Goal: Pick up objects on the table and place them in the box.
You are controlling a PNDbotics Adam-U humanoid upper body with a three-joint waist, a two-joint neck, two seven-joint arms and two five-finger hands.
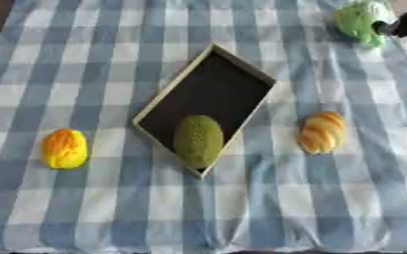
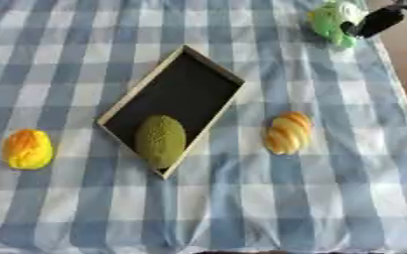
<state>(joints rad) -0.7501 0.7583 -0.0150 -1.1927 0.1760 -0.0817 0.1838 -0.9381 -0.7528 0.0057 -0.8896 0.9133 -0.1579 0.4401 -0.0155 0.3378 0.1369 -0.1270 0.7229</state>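
Your right hand (image 1: 405,23) enters the left eye view at two o'clock, a dark shape touching the light green object (image 1: 361,20); you cannot tell how its fingers sit. At centre, the box (image 1: 227,74) already holds a dark green oval (image 1: 197,140). In the right eye view, a yellow-orange object (image 2: 27,148) at nine o'clock and a striped orange one (image 2: 289,132) at three o'clock remain on the checked cloth (image 2: 241,208). One placed, three left.

Blue-and-white checked tablecloth (image 1: 85,59) | shallow rectangular wooden-rimmed box with dark floor (image 1: 209,89), set askew | olive-green bumpy oval fruit (image 1: 197,140) in box's near end | yellow-orange oval (image 1: 65,148) left | orange-and-cream striped oval (image 1: 322,131) right | light green leafy object (image 1: 361,21) far right corner, black right hand (image 1: 404,23) against it
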